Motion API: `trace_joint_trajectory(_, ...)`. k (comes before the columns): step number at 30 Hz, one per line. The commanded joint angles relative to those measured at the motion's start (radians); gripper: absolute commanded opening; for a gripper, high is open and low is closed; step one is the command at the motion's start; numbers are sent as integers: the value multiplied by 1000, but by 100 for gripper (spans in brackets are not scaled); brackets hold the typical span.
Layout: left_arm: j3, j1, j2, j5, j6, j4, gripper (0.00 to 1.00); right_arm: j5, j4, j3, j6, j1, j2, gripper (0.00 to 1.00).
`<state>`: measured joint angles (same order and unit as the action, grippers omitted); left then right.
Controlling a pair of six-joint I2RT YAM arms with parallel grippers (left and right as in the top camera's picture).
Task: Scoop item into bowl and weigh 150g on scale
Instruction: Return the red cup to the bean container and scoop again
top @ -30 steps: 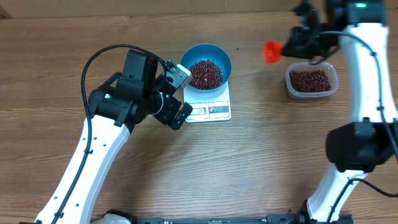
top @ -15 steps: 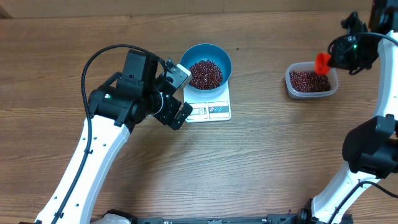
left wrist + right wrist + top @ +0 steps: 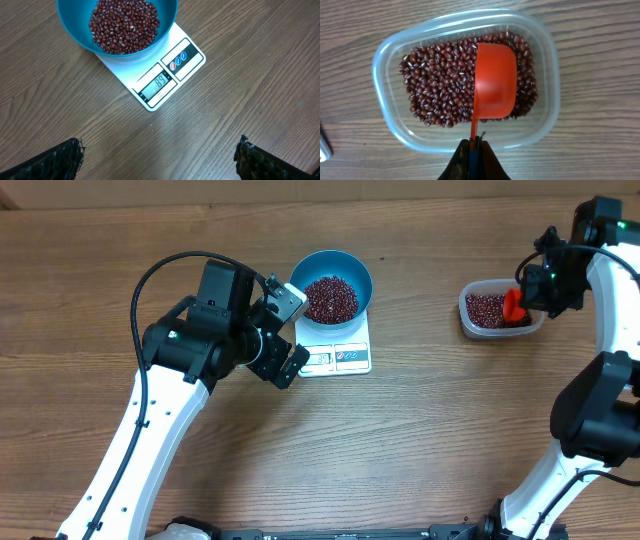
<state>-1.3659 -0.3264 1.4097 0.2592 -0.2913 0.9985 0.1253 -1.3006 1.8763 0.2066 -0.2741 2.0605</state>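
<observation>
The blue bowl (image 3: 362, 272) stands on the white scale (image 3: 345, 357) and holds a heap of red-brown beans (image 3: 330, 298). My left gripper (image 3: 293, 330) hangs open just left of the scale. Its view looks down on the bowl (image 3: 70, 25), the beans (image 3: 125, 25) and the scale (image 3: 170, 75), with bare wood between its fingers (image 3: 159, 155). My right gripper (image 3: 475, 142) is shut on the handle of a red scoop (image 3: 495, 82). The scoop's cup (image 3: 513, 305) rests on more beans (image 3: 440, 85) in the clear tub (image 3: 385, 65).
The clear tub (image 3: 465, 315) sits at the far right of the wooden table, well apart from the scale. The left arm's black cable (image 3: 160, 270) loops above its wrist. The right arm (image 3: 600, 360) runs along the table's right edge.
My right gripper has carried the red scoop rightward from the gap between bowl and tub, then down into the tub. The left arm, bowl and scale have not moved.
</observation>
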Motion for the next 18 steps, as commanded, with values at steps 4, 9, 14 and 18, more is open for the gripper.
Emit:
trace_joint_trajectory(4,-21,5,-11,19,7,-4,100,39,29,-55,-4,2,-35,4)
trace_joint_trajectory(9,-21,5,-11,19,7,-4,100,114,21,-71,-3,5,-35,4)
trace_joint_trajectory(14,-21,5,-11,19,7,-4,99,185,3,-82,-3,5,-34,4)
trace_joint_trajectory(18,-21,5,-11,19,7,-4,99,244,-11,-82,-3,5,-34,4)
